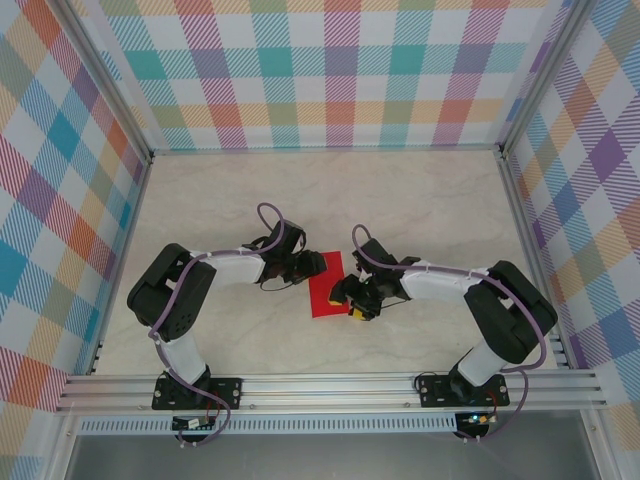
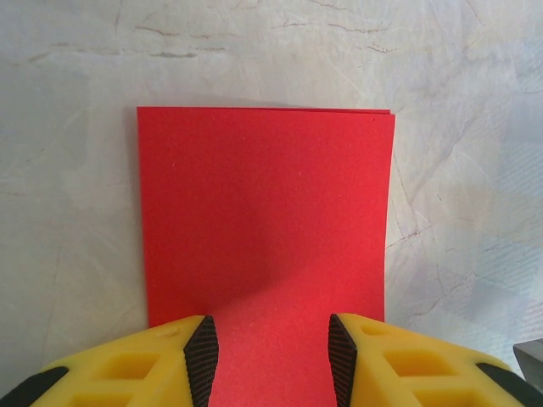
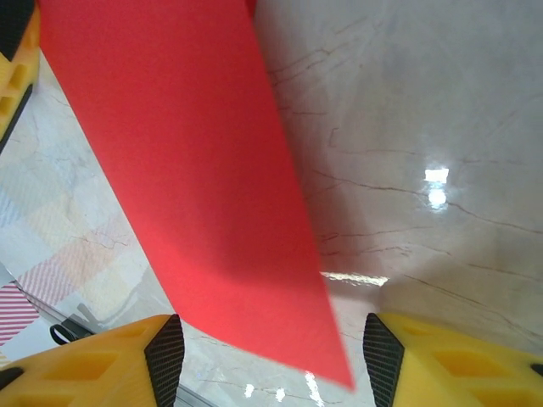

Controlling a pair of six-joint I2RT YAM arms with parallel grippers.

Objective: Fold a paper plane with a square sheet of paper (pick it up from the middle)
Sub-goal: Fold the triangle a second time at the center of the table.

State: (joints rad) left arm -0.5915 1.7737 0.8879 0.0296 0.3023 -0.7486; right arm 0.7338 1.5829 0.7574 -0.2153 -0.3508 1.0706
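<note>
One red sheet of paper [image 1: 323, 293] lies on the table [image 1: 420, 200] at the middle of the top view, its long axis running up and down the frame, between two grippers. The left gripper [image 2: 271, 360] stands spread, with flat paper showing between its pads and nothing pinched. The right gripper [image 3: 273, 360] is spread too, and a corner of the paper points into its gap at lower centre. Both arms look about equally near.
</note>
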